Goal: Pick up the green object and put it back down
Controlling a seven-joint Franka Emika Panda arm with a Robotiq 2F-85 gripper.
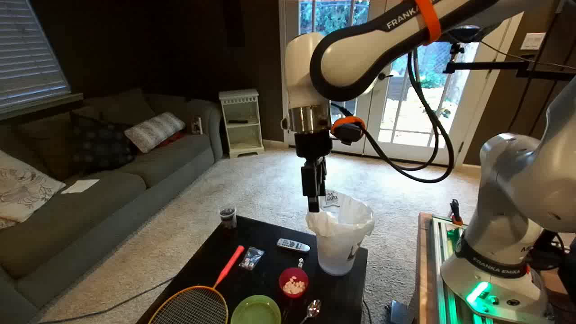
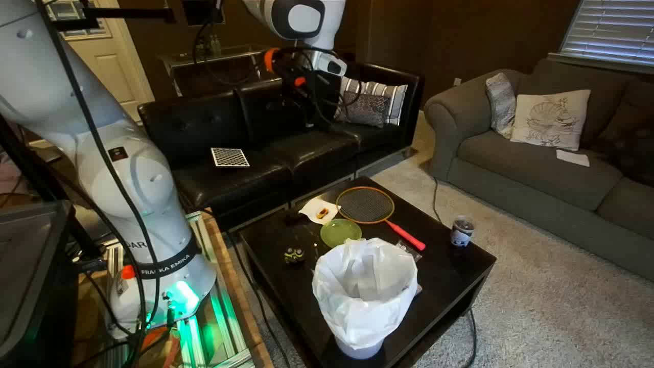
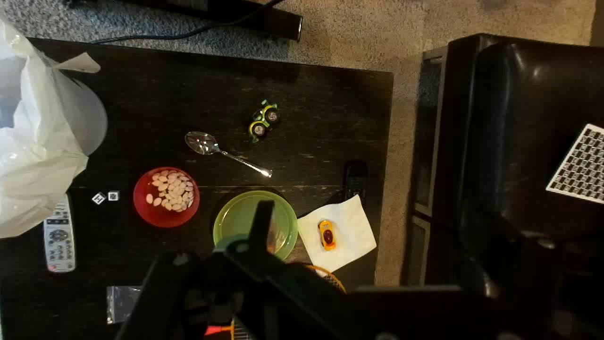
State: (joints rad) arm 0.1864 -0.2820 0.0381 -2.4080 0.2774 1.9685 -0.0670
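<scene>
Well, I'd judge nothing is done and both lifting and setting down are left, though a finished job could look just the same. Two green things might be meant, a toy vehicle [image 3: 264, 121] and a plate [image 2: 341, 233]; both rest on the dark surface [image 3: 325, 132], apart from each other. In the air, clear of both, hangs the end effector [image 1: 314, 208]; wide or narrow, I can't tell from here. Counting what lies about: one toy vehicle, one plate, one spoon [image 3: 218, 151], one red bowl [image 3: 163, 220] of pale pieces [image 3: 176, 191] (too many for me to count), two cubes [image 3: 113, 195], one yellow toy car [image 3: 326, 235] on one paper napkin [image 3: 351, 231], one racket [image 2: 366, 206], one silver remote [image 3: 59, 241], one black handset [image 3: 355, 179], one clear packet [image 3: 120, 302], one lined bin [image 1: 335, 258], one cup [image 2: 461, 232].
</scene>
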